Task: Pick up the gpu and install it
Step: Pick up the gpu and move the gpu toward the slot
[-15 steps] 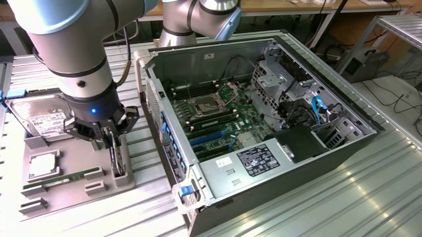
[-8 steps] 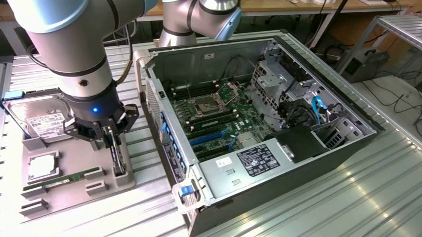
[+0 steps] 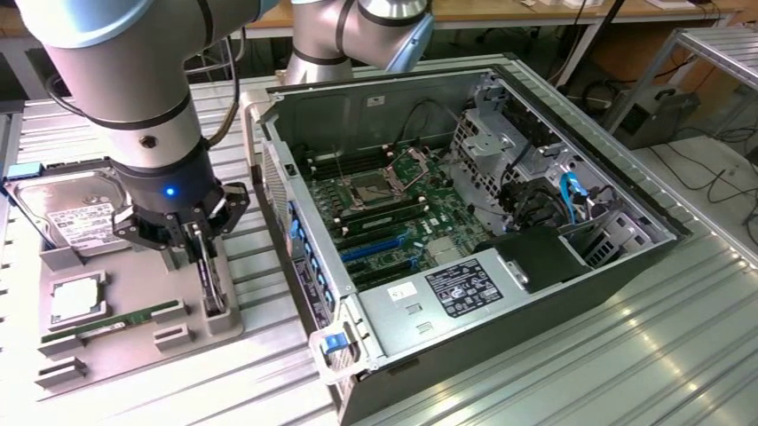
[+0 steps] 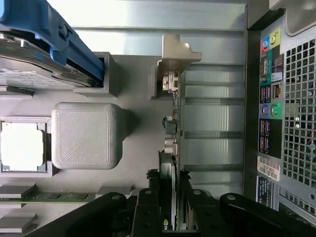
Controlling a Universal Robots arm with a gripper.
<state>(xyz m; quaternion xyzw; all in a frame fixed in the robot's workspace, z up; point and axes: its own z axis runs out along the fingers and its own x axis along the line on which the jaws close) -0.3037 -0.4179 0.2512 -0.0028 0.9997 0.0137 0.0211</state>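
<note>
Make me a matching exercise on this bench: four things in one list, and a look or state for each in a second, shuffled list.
1 gpu
2 hard drive
3 memory stick
4 computer case

A green, held upright in the tray
B side open, motherboard showing
C standing on edge at the gripper
D silver with a white label

Pairs: 1-C, 2-D, 3-A, 4-B

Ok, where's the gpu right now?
On the exterior view's left, the gpu stands on edge in the grey tray, between the memory stick and the computer case, right under the pincer.
</note>
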